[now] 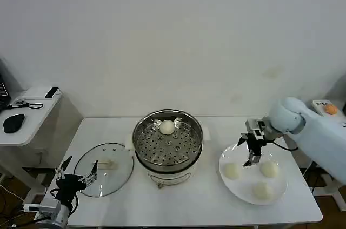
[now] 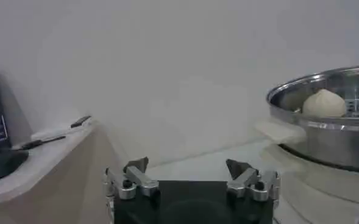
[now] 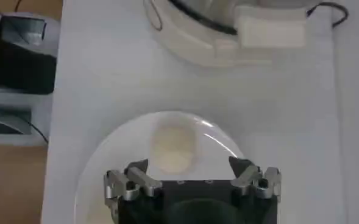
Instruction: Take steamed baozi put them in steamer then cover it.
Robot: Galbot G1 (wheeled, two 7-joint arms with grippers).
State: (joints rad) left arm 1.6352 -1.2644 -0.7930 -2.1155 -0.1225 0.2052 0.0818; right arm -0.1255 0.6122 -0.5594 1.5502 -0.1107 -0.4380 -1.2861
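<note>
Above plate [image 1: 240, 188], right gripper [image 1: 253, 160], fingers spread

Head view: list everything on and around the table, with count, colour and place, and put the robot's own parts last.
baozi in steamer: one, creamy white, at the far side of the basket.
baozi on plate: three, creamy white, spread over the plate.
steamer: one, shiny steel basket on a cream-white pot base, table centre.
cover: one, clear glass with a cream handle, flat on the table to the left of the steamer.
plate: one, white, to the right of the steamer.
table: one, white.
side desk: one, white, at far left, carrying a black mouse.
left gripper: open, at the table's near left corner by the cover.
right gripper: open, above the plate.
</note>
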